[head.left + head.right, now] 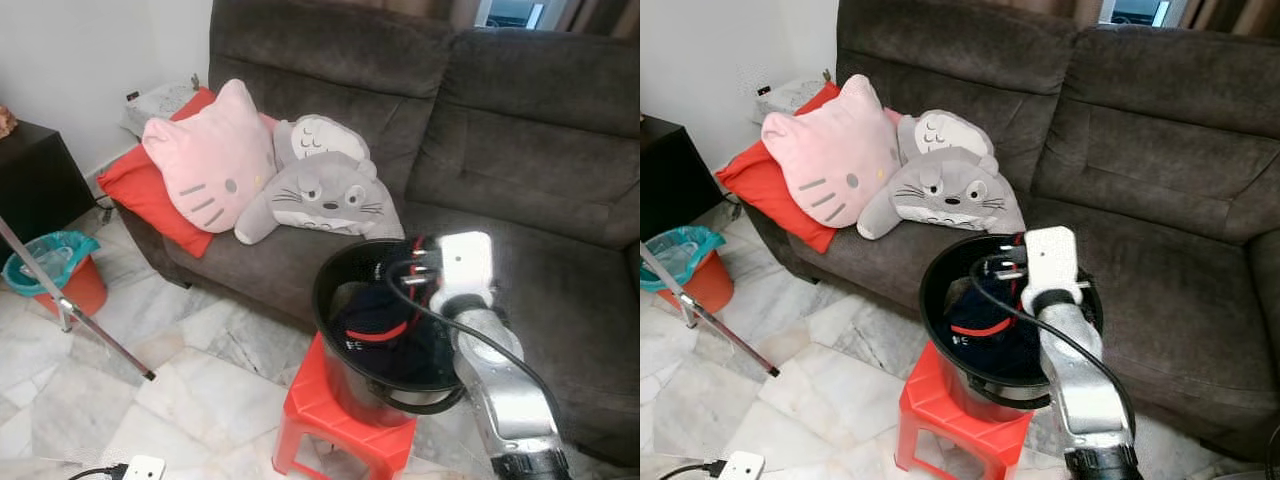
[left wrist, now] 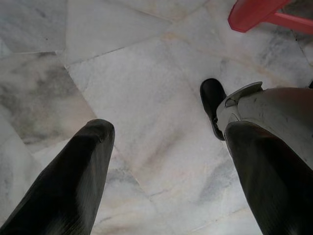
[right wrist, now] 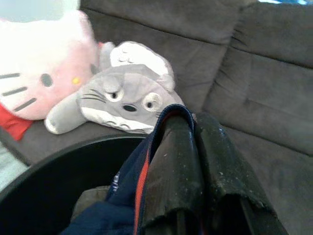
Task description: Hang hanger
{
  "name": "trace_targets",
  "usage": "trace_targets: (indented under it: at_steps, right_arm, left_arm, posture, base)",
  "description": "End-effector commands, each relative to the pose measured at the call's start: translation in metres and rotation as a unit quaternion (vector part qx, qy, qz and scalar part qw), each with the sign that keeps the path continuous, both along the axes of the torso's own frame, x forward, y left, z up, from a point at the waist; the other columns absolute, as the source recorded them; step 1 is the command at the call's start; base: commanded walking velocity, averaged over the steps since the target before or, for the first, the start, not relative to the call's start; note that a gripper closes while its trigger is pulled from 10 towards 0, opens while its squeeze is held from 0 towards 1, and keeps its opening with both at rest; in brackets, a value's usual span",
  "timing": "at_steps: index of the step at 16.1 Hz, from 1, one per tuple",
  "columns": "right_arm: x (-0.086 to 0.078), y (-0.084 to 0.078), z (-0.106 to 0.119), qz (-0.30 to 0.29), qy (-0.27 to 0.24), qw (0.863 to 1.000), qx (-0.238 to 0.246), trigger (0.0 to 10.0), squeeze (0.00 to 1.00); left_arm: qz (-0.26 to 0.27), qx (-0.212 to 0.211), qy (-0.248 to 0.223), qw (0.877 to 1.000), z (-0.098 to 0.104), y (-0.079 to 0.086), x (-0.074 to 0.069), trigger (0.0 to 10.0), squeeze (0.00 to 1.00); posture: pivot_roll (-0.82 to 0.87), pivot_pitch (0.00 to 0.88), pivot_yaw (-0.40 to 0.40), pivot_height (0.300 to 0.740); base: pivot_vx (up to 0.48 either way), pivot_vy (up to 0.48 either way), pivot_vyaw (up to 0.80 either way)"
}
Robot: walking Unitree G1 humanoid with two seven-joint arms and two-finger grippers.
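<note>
Right gripper [image 3: 195, 147] over the black bucket [image 1: 335, 275], which stands on a red stool [image 1: 310, 410] in front of the grey sofa [image 1: 530, 150]. Note that its two fingers are pressed together on a fold of dark navy cloth [image 3: 124, 196] with a red band; the fold is draped over the finger tips and rises out of the bucket. The red band [image 1: 378, 332] lies inside the bucket, on top of the dark heap. Whether this band is trim on a garment or part of a hanger, you cannot tell from these views; no hanger hook or frame can be made out.

Expect the cloth to be light, soft and limp: it will sag, swing and trail from any single pinch point, and it may drag neighbouring items up with it. A pinch near an edge is likely to slip. If a hanger is inside the garment, take hold at the stiff neck below the hook, not on loose fabric.

Left gripper [image 2: 161, 161] hangs idle over the marble floor [image 2: 146, 73], fingers spread apart, holding nothing. The metal pole [image 1: 75, 310] slanting across the floor at the robot's left may belong to a rack, but that is uncertain. Cushions [image 1: 215, 160] on the sofa play no part.
</note>
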State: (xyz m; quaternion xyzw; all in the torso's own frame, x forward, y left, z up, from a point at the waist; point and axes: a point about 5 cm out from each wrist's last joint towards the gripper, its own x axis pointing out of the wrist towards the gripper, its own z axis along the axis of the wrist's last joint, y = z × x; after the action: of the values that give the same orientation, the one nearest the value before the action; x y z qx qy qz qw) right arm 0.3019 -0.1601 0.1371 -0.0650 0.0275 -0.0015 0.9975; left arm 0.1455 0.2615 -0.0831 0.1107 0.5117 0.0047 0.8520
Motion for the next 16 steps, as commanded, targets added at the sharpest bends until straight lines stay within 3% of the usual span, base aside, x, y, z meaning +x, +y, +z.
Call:
trace_targets:
  at_steps: [1, 2, 4, 7, 13, 16]
  right_arm:
    - [-0.003, -0.021, -0.004, -0.048, -0.009, 0.998, 0.038, 10.0, 0.00]
    - [-0.005, -0.024, -0.003, -0.059, -0.016, 0.997, 0.057, 10.0, 0.00]
    - [-0.012, -0.022, -0.004, -0.055, -0.042, 0.997, 0.046, 10.0, 0.00]
    - [-0.019, -0.018, -0.012, -0.056, -0.034, 0.996, 0.055, 10.0, 0.00]
    - [-0.016, -0.013, -0.017, -0.039, -0.036, 0.997, 0.058, 10.0, 0.00]
    - [-0.017, -0.022, -0.026, -0.051, -0.022, 0.997, 0.051, 10.0, 0.00]
  left_arm:
    - [-0.007, 0.007, 0.004, 1.000, 0.000, 0.002, -0.003, 10.0, 0.00]
    - [-0.007, 0.007, 0.005, 1.000, 0.000, 0.003, -0.003, 10.0, 0.00]
    - [-0.009, 0.008, 0.006, 1.000, 0.000, 0.003, -0.003, 10.0, 0.00]
    - [-0.011, 0.009, 0.006, 1.000, 0.000, 0.003, -0.003, 10.0, 0.00]
    - [-0.016, 0.009, 0.009, 1.000, -0.001, 0.002, -0.005, 10.0, 0.00]
    - [-0.017, 0.009, 0.010, 1.000, -0.001, 0.002, -0.005, 10.0, 0.00]
  posture:
    - [-0.17, 0.000, -0.011, 0.732]
    - [-0.17, 0.000, -0.011, 0.732]
    - [-0.17, 0.000, -0.011, 0.732]
    - [-0.17, 0.000, -0.007, 0.732]
    - [-0.16, 0.000, -0.016, 0.732]
    - [-0.17, 0.000, -0.014, 0.732]
  base:
    - [0.000, 0.000, 0.00]
    - [0.000, 0.000, 0.00]
    - [0.000, 0.000, 0.00]
    - [0.000, 0.000, 0.00]
    - [0.000, 0.000, 0.00]
    - [0.000, 0.000, 0.00]
